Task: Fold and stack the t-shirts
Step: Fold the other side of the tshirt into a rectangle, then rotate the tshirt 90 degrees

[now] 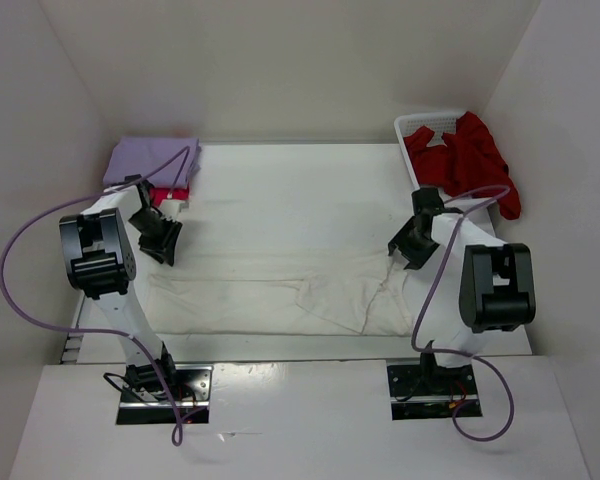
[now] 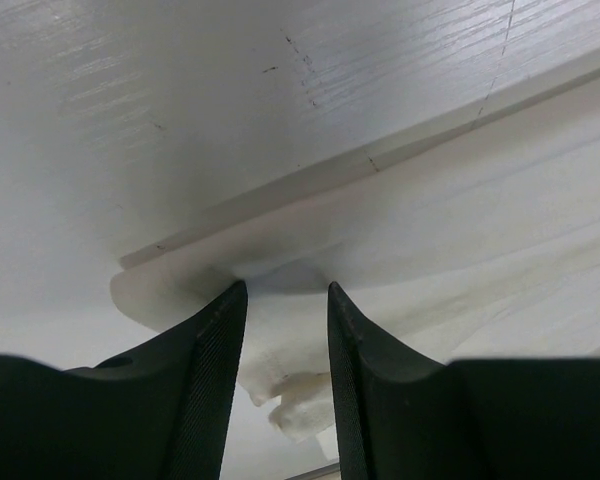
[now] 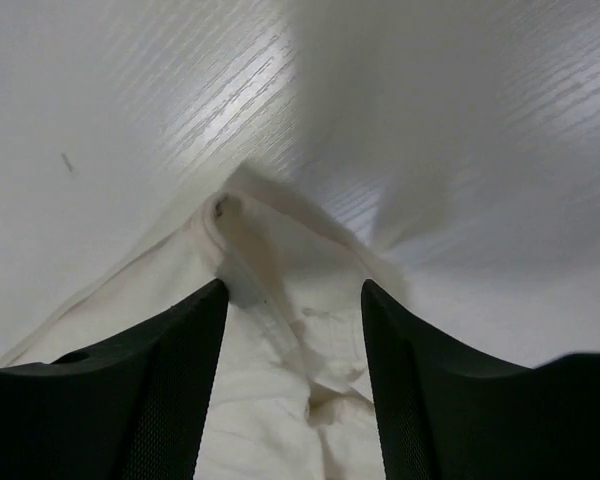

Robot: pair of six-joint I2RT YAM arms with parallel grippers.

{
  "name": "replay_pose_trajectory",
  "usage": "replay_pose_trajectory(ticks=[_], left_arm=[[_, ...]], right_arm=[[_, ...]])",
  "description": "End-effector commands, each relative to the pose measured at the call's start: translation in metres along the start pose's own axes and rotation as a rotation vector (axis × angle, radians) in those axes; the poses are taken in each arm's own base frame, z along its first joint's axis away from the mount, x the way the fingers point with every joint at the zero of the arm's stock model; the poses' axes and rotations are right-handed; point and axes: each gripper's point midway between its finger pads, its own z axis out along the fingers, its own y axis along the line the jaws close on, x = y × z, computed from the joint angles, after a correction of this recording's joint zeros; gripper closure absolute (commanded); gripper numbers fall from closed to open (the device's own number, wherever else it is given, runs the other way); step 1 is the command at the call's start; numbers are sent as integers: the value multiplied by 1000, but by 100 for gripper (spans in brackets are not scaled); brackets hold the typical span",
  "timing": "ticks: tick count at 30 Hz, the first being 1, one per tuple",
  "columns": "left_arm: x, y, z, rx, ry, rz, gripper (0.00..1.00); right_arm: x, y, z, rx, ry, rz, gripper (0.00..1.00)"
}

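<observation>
Lying crosswise — cream t-shirt [image 1: 270, 287], left-to-right

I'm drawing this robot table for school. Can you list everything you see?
cream t-shirt: one, cream white, spread across the near middle.
lavender t-shirt: one, purple, folded, far left.
pink t-shirt: one, magenta-pink, under the lavender one.
red t-shirt: one, dark red, hanging from the basket.
basket: one, white, far right.
table: one, white.
cables: two, purple, looping off the arms.
left arm, right arm: two, white and black, near edge; jaws apart over the cream t-shirt.
</observation>
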Motion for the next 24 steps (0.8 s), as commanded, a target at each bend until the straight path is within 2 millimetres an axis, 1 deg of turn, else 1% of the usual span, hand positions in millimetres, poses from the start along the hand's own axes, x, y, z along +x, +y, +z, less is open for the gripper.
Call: replay_pose_trajectory(ticks=[1,2,3,4,5,6,7,8,9,10,11,12,13,14,15,16,17,18,19,20,21,22,23,24], left_arm=[[8,5,-6,-9,9,17,54],[4,4,-14,-11,-12,30,53],[0,5,-21,-20,-26,34,53],[1,3,-24,-15,-19,32,53],[-4,4,-31,-29,-40,37,51],[-3,3,-36,-31,-44,38,51],[-6,4,-39,-38,-54,41,51],[-9,7,-45,-60,-65,44,51],[-11,10,-45,-75,-68,46,50],[-14,12,-48,-80,-77,48,50],[-18,17,-48,-98,-82,50,50],[-20,18,-48,-103,-89,52,50],[-21,21,-48,-114,-86,52,50],[-25,24,-45,-120,-95,54,49],[-32,33,-49,-161,-116,59,49],[-33,36,-45,-168,-113,48,49],[-37,39,-42,-171,-116,48,49],[-35,40,-43,-181,-111,38,49],[-31,45,-39,-183,-95,26,49],[-31,45,-39,-183,-95,26,49],[-31,45,-39,-183,-95,26,49],[-27,51,-41,-195,-90,11,49],[-20,56,-40,-205,-74,-7,49],[-16,61,-41,-215,-68,-8,47]], right_arm=[[-29,13,-43,-43,-146,-36,38],[-32,11,-50,-32,-166,-34,38],[-36,11,-62,-39,-193,-31,38],[-32,3,-65,-10,-182,-33,38],[-27,-4,-64,11,-177,-20,35],[-23,-9,-64,19,-168,-4,35],[-18,-13,-60,32,-155,4,32],[-7,-20,-50,45,-119,0,32],[1,-19,-44,33,-87,8,30],[4,-15,-34,19,-64,7,28],[9,-14,-26,8,-39,6,28],[12,-5,-22,-30,-12,6,28],[14,-3,-12,-30,8,5,28],[11,2,-7,-49,2,-5,28],[11,2,-2,-46,5,-5,28],[6,7,-1,-50,0,-15,28],[8,5,8,-34,16,-24,30],[6,7,10,-33,17,-24,32],[6,9,12,-36,29,-36,37],[10,5,19,-17,49,-36,44],[13,7,22,-26,64,-36,64],[12,9,23,-33,70,-48,75],[14,19,23,-45,69,-82,86],[17,22,28,-38,82,-95,100]])
